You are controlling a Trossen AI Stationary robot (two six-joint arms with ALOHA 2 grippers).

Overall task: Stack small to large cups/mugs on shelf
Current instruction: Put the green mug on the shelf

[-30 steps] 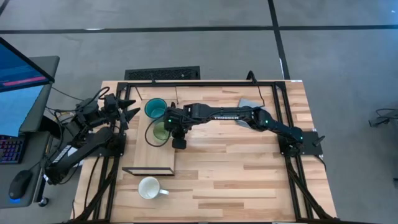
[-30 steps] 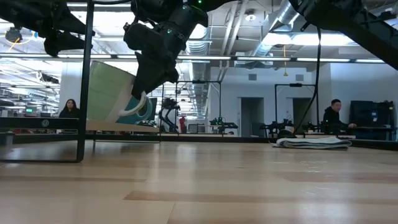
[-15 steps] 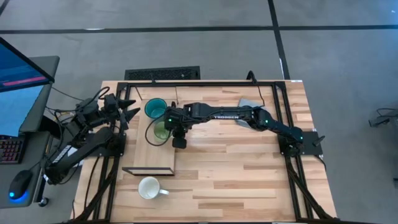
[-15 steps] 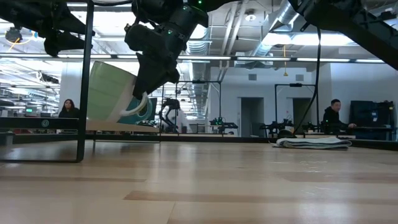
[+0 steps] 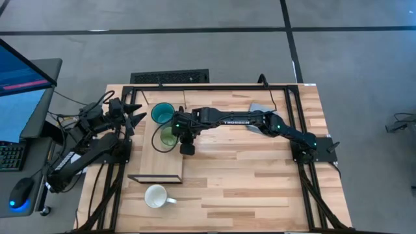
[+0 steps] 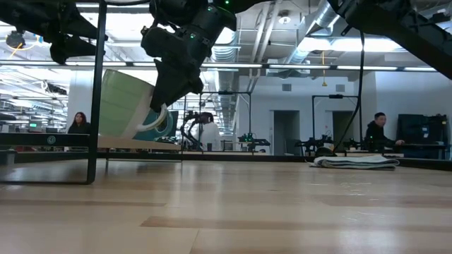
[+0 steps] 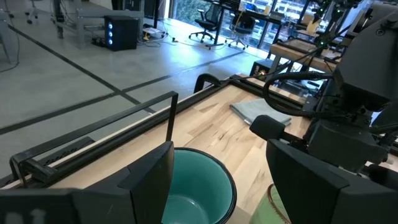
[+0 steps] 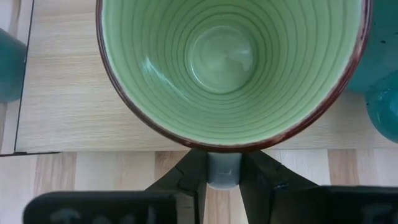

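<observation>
Your right claw (image 8: pixel 222 171) is clamped on the handle of the light green mug (image 8: pixel 229 65), held tilted above the shelf (image 5: pixel 158 159), just beside the teal mug (image 5: pixel 162 112). Tilted like that, it could knock the teal mug or slip on that thin handle grip. The green mug is ribbed inside with a dark red rim. The white mug (image 5: pixel 155 195) waits on the bench (image 5: pixel 260 182). Your left claw (image 5: pixel 133 112) idles, spread wide, near the teal mug

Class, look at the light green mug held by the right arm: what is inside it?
The light green mug looks empty: only its ringed inner wall and bare bottom show. The right end effector grips its handle, hiding part of it.
</observation>
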